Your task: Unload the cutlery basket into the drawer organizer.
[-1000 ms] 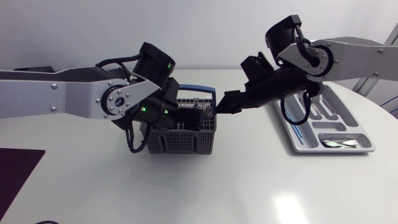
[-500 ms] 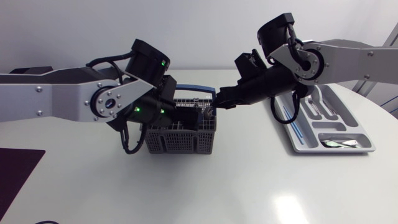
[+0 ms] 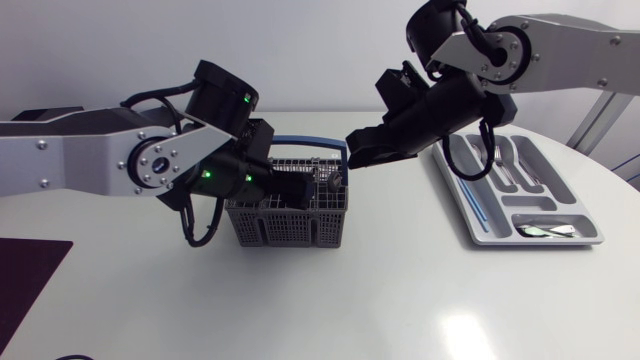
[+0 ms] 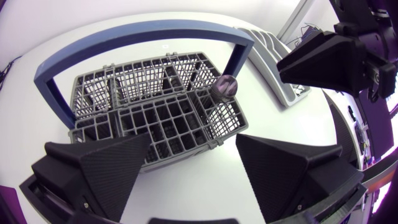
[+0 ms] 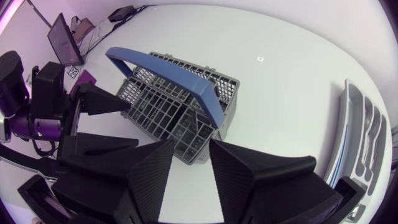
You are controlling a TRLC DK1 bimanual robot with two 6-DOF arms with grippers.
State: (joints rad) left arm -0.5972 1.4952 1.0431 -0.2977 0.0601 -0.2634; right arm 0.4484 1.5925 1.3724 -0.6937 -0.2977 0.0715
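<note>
Left gripper [image 4: 193, 146] spread wide, right gripper [image 5: 191, 146] barely parted, both crowding the basket [image 3: 290, 225] mid-frame; I'm risking snagging the handle [image 3: 310, 143], tipping it.

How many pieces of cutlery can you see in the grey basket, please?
1: a dark round-ended handle stands in the corner compartment of the basket nearest the right gripper. Shorter pieces may be hidden inside.

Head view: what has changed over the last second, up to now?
The right arm lifted, carrying the open right gripper up and slightly toward the cutlery basket. The left arm drew back toward its own side, the open left gripper remaining above the basket. Nothing was grasped or released. Basket and drawer organizer stayed put.
</note>
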